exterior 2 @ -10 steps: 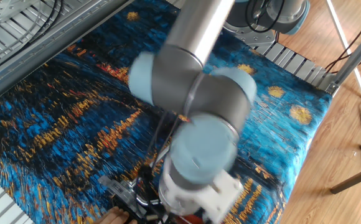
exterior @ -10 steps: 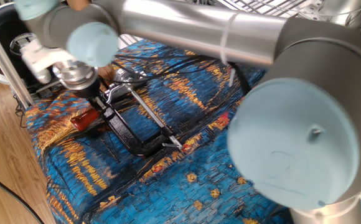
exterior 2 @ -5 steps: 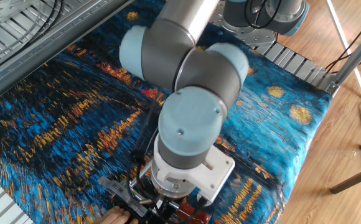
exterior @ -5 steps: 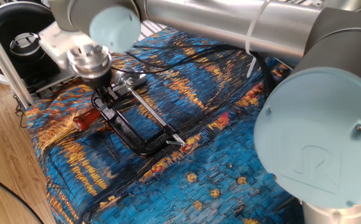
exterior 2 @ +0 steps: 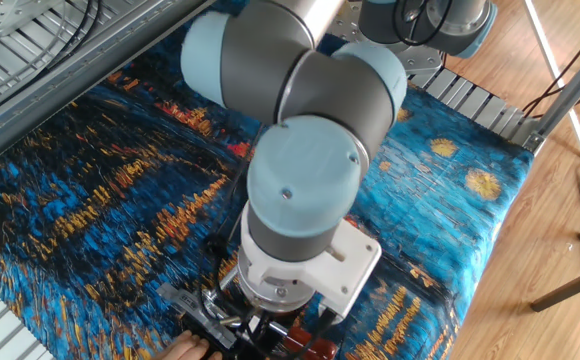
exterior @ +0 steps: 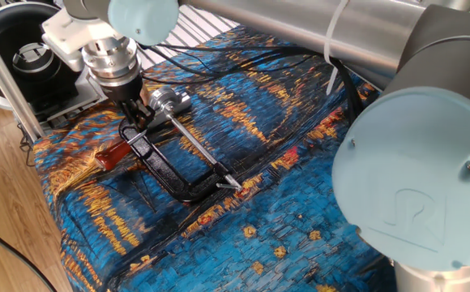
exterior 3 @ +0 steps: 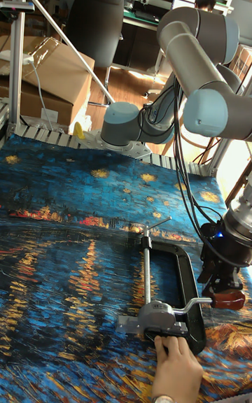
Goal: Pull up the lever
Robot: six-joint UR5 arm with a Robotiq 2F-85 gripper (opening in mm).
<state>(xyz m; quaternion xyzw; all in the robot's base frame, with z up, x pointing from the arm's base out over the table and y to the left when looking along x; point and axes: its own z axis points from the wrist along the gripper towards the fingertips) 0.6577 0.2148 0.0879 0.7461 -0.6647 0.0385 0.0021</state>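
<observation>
The lever (exterior: 112, 154) is a red-orange sleeve on a short silver bar, lying low on the cloth at the left end of the black clamp frame (exterior: 166, 169). My gripper (exterior: 136, 118) hangs just above and to the right of it, close to the frame's upper end. In the tall fixed view the gripper (exterior 3: 218, 283) sits directly over the lever (exterior 3: 225, 299), and the gap between its fingers is hidden. The arm's wrist covers the gripper (exterior 2: 260, 325) in the other fixed view.
A person's hand (exterior 3: 175, 368) holds the clamp's black frame at the near edge. The long thin rod (exterior: 198, 150) runs along the clamp. A patterned blue cloth (exterior: 284, 219) covers the table. Black gear (exterior: 16, 49) stands beyond the left edge.
The wrist has swung up and slightly sideways from the lever and turned. The lever and clamp lie where they were.
</observation>
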